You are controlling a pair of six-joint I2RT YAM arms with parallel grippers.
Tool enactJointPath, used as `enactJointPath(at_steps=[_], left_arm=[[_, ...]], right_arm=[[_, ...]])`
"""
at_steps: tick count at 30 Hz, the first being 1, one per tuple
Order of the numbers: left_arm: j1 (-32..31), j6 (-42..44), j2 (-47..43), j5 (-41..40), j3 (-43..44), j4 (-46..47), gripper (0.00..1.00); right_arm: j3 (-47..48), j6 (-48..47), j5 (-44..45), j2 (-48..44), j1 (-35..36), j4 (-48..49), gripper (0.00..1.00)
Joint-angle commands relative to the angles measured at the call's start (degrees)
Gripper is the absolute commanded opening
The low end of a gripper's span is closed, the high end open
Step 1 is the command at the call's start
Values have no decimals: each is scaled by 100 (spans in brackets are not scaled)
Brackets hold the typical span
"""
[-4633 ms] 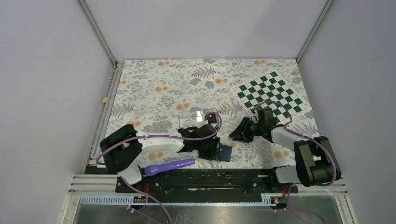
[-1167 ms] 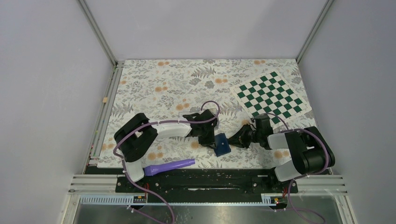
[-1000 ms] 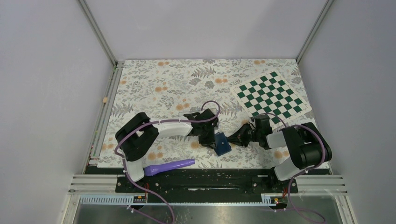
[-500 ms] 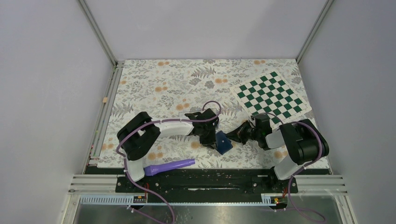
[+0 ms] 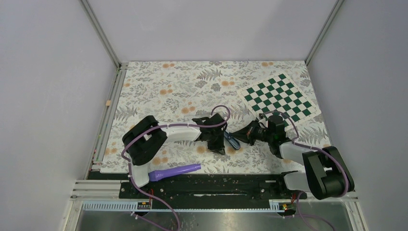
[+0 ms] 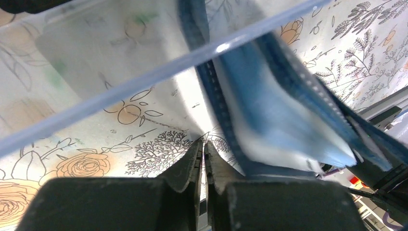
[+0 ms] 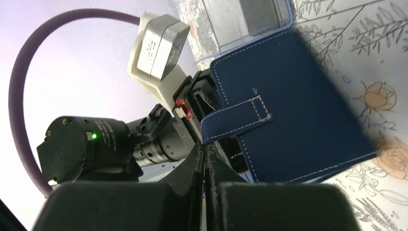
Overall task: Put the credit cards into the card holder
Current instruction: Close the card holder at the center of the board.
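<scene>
With left pincer point(image 6: 202, 144) and right pincer point(image 7: 203, 149) pressed together beside the wallet point(image 7: 298, 110), I'm probably opening it; I've caught the tab point(image 7: 235, 118) in my right tips.

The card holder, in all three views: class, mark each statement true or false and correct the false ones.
1. In the top view, the card holder sits between the left hand and the right hand. True.
2. The checkerboard is red and white. False: it is green and white.
3. A purple object lies on the near side of the left arm. True.
4. The right hand's fingers stand wide apart. False: in the right wrist view they are shut together on the holder's snap tab.
</scene>
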Motion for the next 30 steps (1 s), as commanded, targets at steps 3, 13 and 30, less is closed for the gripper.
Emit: enactJointPath(at_steps=[3, 13, 30], left_arm=[[-52, 179, 325, -533, -232, -357, 7], [-51, 242, 155, -602, -159, -387, 19], [315, 142, -1410, -653, -670, -552, 33]], right_arm=[[-134, 138, -366, -399, 34, -328, 0], [-67, -647, -273, -138, -16, -1042, 7], [825, -3968, 464, 516, -7, -4818, 29]])
